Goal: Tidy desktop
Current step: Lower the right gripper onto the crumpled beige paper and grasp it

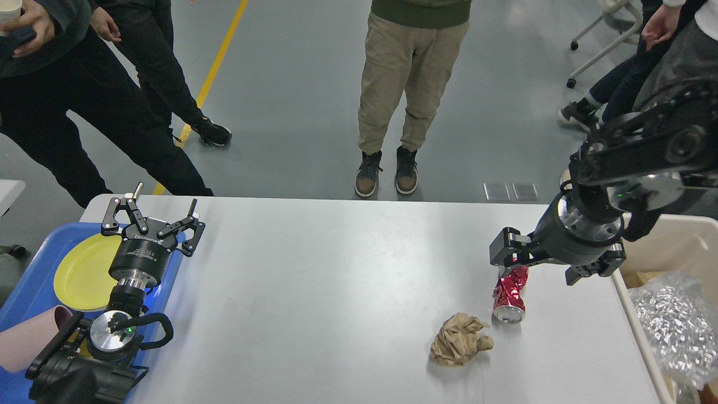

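Head view. White table (336, 292) spread wide across the middle, two bits of rubbish left on its right half: crushed red can (510, 294) lying on its side, long axis running near-to-far with the open end toward the viewer, and a crumpled brown paper ball (460, 339) just beside it, nearer and slightly left, not clearly touching.

Right claw (513, 258) overlapping the far end of the can in view; can extending from the claw toward the viewer. Dark and seen at an angle, but spread; cannot tell whether touching the can yet. Clearly the nearer arm; likely step a grasp of the paper ball, then a carry rightward.

Beige bin (673, 247) against the table's right edge, crinkled silver wrap (673, 331) already inside: probable destination, near the can, nothing between.

Left claw (151, 221) well apart at the table's far-left corner, fingers spread and empty, poised over the edge of a blue tray (33, 280) holding a yellow plate (84, 272) and a pinkish cup (25, 342).

Can close enough to be nudged during the pick. People standing beyond the far edge, clear of the table.
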Tool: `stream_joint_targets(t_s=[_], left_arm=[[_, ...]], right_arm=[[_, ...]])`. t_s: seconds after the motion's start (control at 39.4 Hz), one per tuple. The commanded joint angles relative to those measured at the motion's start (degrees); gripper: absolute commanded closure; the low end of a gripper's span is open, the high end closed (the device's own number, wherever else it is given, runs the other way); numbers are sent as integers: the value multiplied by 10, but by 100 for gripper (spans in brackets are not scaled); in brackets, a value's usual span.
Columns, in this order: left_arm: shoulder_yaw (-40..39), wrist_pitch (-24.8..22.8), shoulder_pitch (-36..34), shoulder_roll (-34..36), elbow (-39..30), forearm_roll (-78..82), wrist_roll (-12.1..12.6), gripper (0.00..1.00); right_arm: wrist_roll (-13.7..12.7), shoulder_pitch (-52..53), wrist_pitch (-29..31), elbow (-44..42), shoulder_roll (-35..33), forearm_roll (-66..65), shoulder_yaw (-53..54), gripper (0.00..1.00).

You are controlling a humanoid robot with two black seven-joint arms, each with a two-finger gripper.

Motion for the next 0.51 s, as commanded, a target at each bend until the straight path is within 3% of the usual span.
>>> stream_joint_targets(t_s=[0.0,0.23,0.48], left_arm=[[0,-1,0,1,0,0,0,4],[0,-1,0,1,0,0,0,4],[0,-1,0,0,0,0,0,4]], right_arm=[[-1,-76,-35,-29,39,0,28,0],[-3,-198,-58,-114,66,0,76,0],[-28,-361,-80,-261,108,0,82,0]])
